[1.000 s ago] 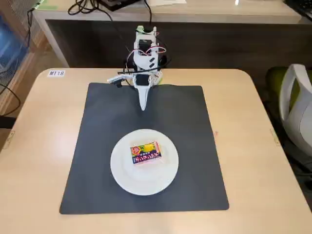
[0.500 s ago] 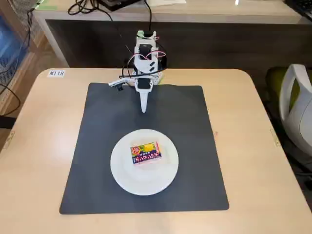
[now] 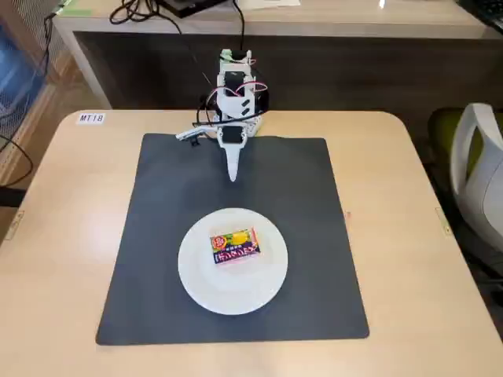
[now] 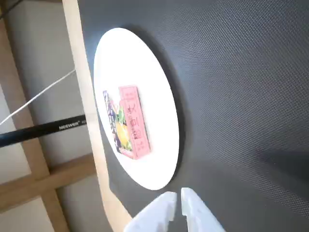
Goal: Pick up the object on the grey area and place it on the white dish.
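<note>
The small yellow and red box [image 3: 234,246] lies flat on the white dish [image 3: 196,275], a little above its middle. The dish sits on the dark grey mat [image 3: 157,236] toward its front. My white gripper [image 3: 233,174] is folded back at the far edge of the mat, well away from the dish, its fingers together and empty. In the wrist view the box [image 4: 129,122] lies on the dish [image 4: 154,96], and my gripper's fingertips [image 4: 177,199] show at the bottom edge, shut, with the mat [image 4: 241,96] beneath.
The beige table [image 3: 63,236] surrounds the mat. A label reading MT18 [image 3: 90,118] is at the far left corner. A white chair [image 3: 483,169] stands at the right. Cables [image 3: 141,12] lie on a counter behind the arm.
</note>
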You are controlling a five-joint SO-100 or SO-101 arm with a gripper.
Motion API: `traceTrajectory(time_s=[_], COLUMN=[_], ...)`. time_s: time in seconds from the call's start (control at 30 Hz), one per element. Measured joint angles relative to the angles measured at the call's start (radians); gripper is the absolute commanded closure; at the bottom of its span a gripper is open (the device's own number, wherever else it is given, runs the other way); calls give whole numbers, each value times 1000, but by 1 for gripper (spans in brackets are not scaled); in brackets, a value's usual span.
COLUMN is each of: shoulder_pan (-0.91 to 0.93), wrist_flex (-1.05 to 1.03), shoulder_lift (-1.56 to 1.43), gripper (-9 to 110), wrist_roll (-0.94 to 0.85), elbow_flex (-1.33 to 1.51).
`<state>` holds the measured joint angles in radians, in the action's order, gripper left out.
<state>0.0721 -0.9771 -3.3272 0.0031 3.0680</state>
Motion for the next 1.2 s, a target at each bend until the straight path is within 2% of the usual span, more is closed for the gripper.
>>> traceTrajectory(time_s=[0.07,1.2], shoulder_pan=[0,0], wrist_flex=[0,0], shoulder_lift=[0,0], gripper=[101,101], wrist_roll=[0,-2], elbow_flex=[0,0])
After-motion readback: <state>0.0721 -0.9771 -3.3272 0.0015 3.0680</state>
